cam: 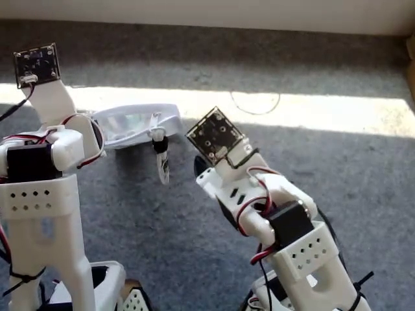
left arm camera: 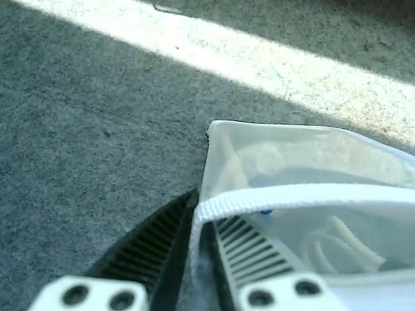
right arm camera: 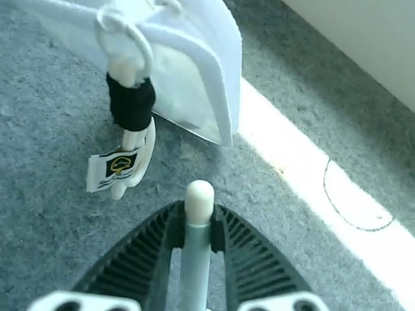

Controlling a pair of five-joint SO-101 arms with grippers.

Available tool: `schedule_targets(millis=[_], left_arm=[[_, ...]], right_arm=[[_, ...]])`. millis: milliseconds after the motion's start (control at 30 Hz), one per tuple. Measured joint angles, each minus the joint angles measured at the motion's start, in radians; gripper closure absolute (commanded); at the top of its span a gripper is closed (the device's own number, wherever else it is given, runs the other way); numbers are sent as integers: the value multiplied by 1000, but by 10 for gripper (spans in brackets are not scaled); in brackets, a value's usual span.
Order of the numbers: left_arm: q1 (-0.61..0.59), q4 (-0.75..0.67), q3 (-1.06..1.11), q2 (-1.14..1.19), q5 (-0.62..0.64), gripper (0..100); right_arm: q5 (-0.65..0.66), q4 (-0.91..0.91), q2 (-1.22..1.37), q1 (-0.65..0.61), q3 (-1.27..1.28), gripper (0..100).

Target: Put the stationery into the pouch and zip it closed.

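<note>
The pouch (cam: 133, 123), white and partly see-through, lies on the grey desk (cam: 337, 181) towards its far edge, on the left arm's side and half in the band of sunlight. The left pincer (left arm camera: 202, 217) is clamped on the pouch's woven white rim at one corner and holds that edge up. The right pincer (right arm camera: 196, 217) is closed on a pale pen (right arm camera: 199, 193), whose rounded end stands out just past the jaw tips. The coming move turns on this: the pouch lies straight ahead of the right pincer, near but apart, and the pen's long axis points at it, so the right arm is the one to feed the pen in while the left keeps the rim raised. Between pen and pouch hangs a white strap (right arm camera: 130, 129) with a black band, looped to the pouch's edge; it may be the zip pull, though that is hard to tell here. The pen's end is aimed nearer the rim than the strap. A small tag (right arm camera: 113, 170) on the strap carries a black square with a yellowish emblem; its print is too small to read.
</note>
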Motion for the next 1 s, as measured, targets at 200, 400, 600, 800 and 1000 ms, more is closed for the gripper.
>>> schedule_targets(millis=[200,400,600,800,1000], left_arm=[[0,0,0,0,0,972],[0,0,0,0,0,972],[0,0,0,0,0,972],[0,0,0,0,0,972],[0,0,0,0,0,971]], right_arm=[[0,0,-8,-46,-91,994],[0,0,-12,-104,-198,994],[0,0,-14,-163,-262,994],[0,-40,-14,-187,-272,994],[0,-138,-14,-190,-272,994]])
